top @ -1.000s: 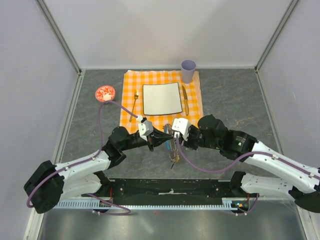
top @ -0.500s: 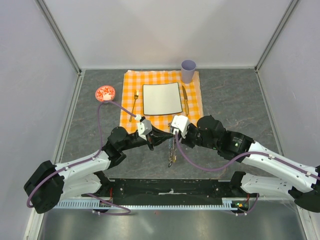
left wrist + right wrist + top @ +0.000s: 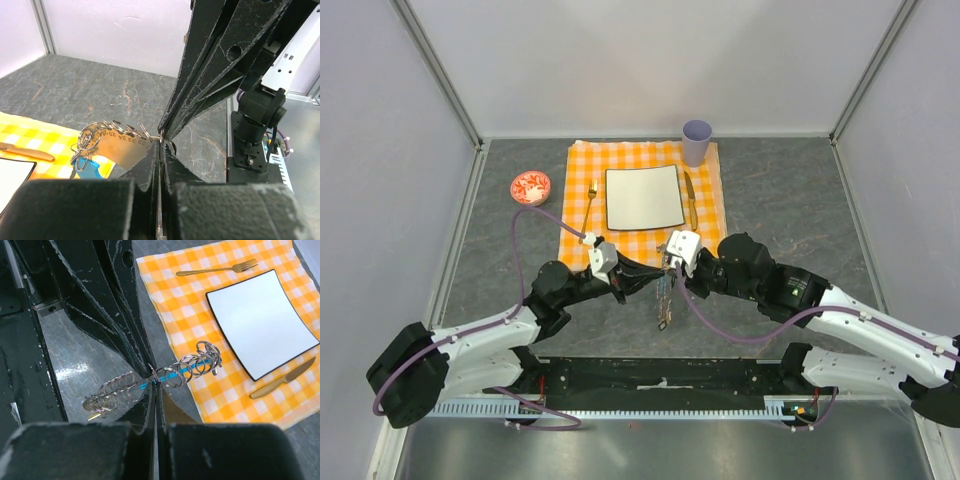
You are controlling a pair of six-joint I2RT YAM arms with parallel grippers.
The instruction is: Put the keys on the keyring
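Note:
The keyring [image 3: 663, 295] is a string of thin silvery wire rings with a turquoise tag, held up between both grippers over the grey table. My left gripper [image 3: 654, 277] and right gripper [image 3: 669, 268] meet tip to tip, both shut on it. In the left wrist view my jaws [image 3: 161, 146] pinch a ring; the rings [image 3: 117, 129], a flat tan piece with printed numbers [image 3: 122, 147] and the turquoise tag [image 3: 91, 169] hang to the left. In the right wrist view my gripper [image 3: 155, 385] grips the ring string [image 3: 175, 376] over the tag [image 3: 189, 369]. I cannot pick out separate keys; a small brass tip [image 3: 92, 416] shows.
An orange checked cloth [image 3: 705, 215] holds a white square plate [image 3: 644, 197], a gold fork [image 3: 589, 208] and a gold knife [image 3: 690, 200]. A lilac cup [image 3: 697, 140] stands at the back, a red-and-white bowl [image 3: 530, 186] to the left.
The left gripper has stayed shut on the ring string, the right gripper has just closed, and both have shifted slightly. The left wrist has drawn back a little to the left. The hanging part looks shorter.

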